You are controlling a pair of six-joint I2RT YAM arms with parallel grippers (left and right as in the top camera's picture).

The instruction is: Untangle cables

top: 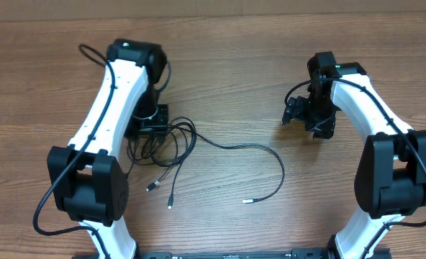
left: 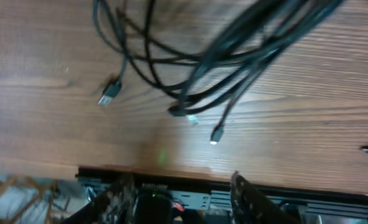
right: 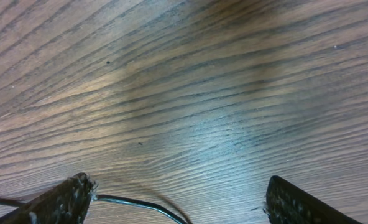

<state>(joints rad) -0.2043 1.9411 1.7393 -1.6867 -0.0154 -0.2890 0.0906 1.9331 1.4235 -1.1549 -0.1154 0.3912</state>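
Thin black plug-ended cables (top: 171, 147) are lying bundled left of centre on the brown wooden table (top: 234, 72), one strand trailing rightward across open wood. The left gripper (left: 181, 179) is hovering at the bundle's edge, fingers apart, gripping nothing. The right gripper (right: 179, 182) is hanging widely spread, well apart from the cables.

Table (top: 227, 79): wood-grain top, smooth, low satin sheen, with a pale reflected patch in the right wrist view. Cables (top: 177, 140): thin black jackets, plastic or rubber by look, slightly glossy; plug (left: 109, 93) ends in bright silver metal. Arm shells (top: 116, 93): smooth white glossy plastic with matt black joints; right gripper (right: 178, 202) fingers (right: 299, 202) black, rough-textured.
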